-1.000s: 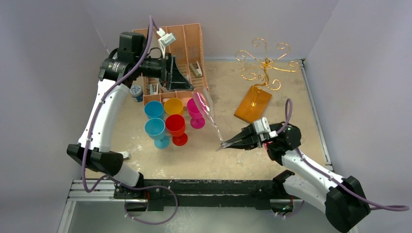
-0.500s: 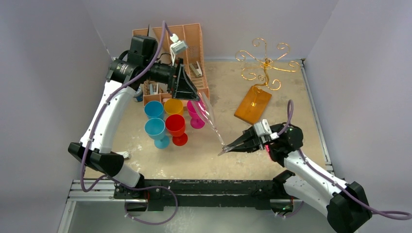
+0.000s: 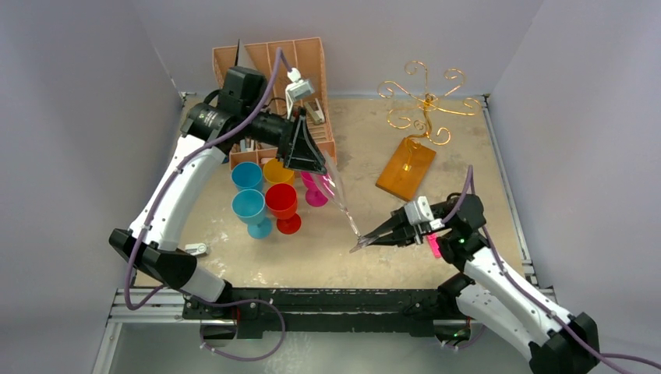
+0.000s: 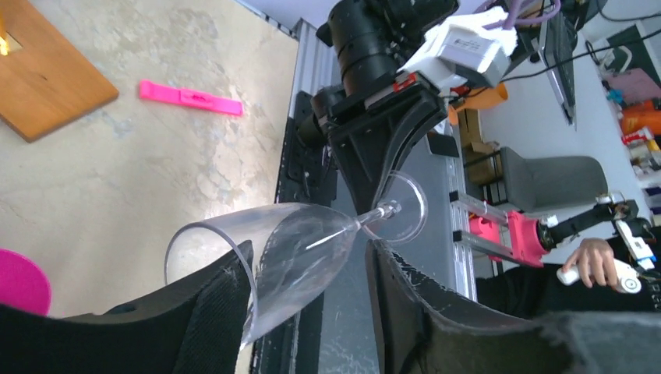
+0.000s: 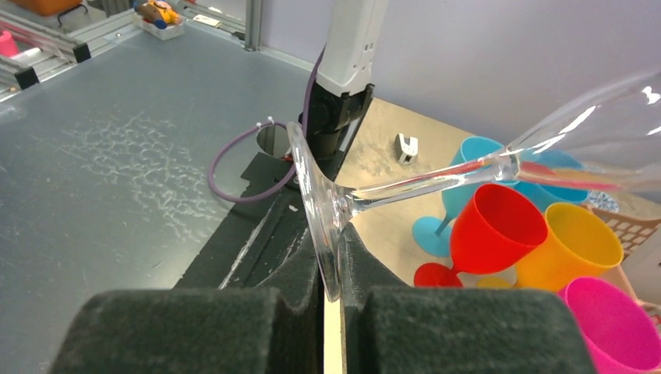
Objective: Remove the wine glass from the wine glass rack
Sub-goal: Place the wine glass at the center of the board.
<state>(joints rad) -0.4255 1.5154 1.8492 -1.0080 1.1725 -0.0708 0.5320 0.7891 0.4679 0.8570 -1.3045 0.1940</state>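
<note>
1. Wine glass [image 3: 343, 201], clear, hangs tilted over the table's [image 3: 468, 148] centre. Its bowl points toward 11 o'clock and its foot toward 5 o'clock, well apart from the wine glass rack [image 3: 406, 165] at 1 o'clock.
2. From above, the right gripper [image 3: 362, 243] meets the foot and the left gripper [image 3: 316, 167] hides the bowl's rim end; neither grip reads clearly there.
3. Only the right wrist view shows the foot's disc edgewise, pinched between the pads [image 5: 436, 327].
4. Only the left wrist view shows the left fingers [image 4: 210, 312] spread, the bowl between them: close against one, a gap at the other.
5. Coloured goblets [image 3: 281, 199] stand at 9 o'clock of the glass.
</note>
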